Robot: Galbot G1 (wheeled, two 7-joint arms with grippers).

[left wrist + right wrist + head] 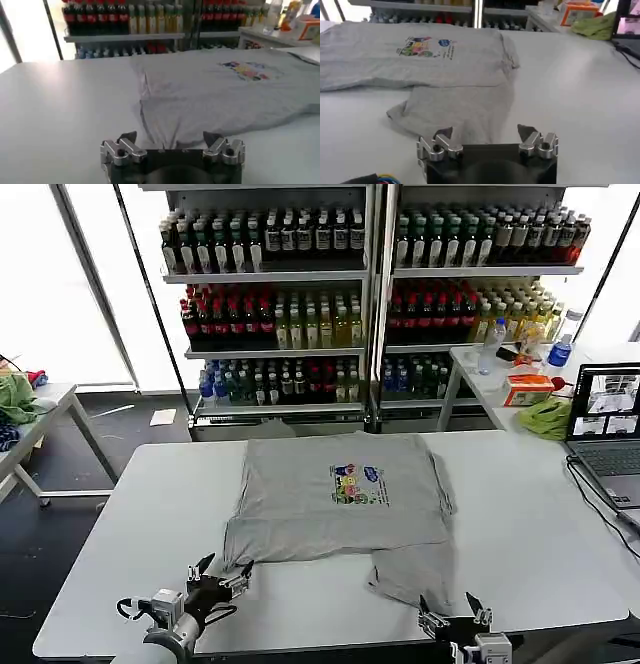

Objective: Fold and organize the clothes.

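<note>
Looking at the grey shirt (330, 499), you see your left gripper (222, 577) at its near-left corner and right gripper (453, 612) at its near-right flap, both jaws wide, gripping nothing.

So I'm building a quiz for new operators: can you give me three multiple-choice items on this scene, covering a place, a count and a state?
1. Where does the light grey short-sleeved fabric shirt lie?
A. white table
B. drinks shelf
C. floor

2. How many pincers hover by the table's near edge?
A. one
B. two
C. three

3. How are the pincers' fingers set?
A. shut on cloth
B. open
C. shut empty

Key: A, shirt is spread on the tabletop; B, left pincer and right pincer; B, wrist views show gaps between fingertips.
</note>
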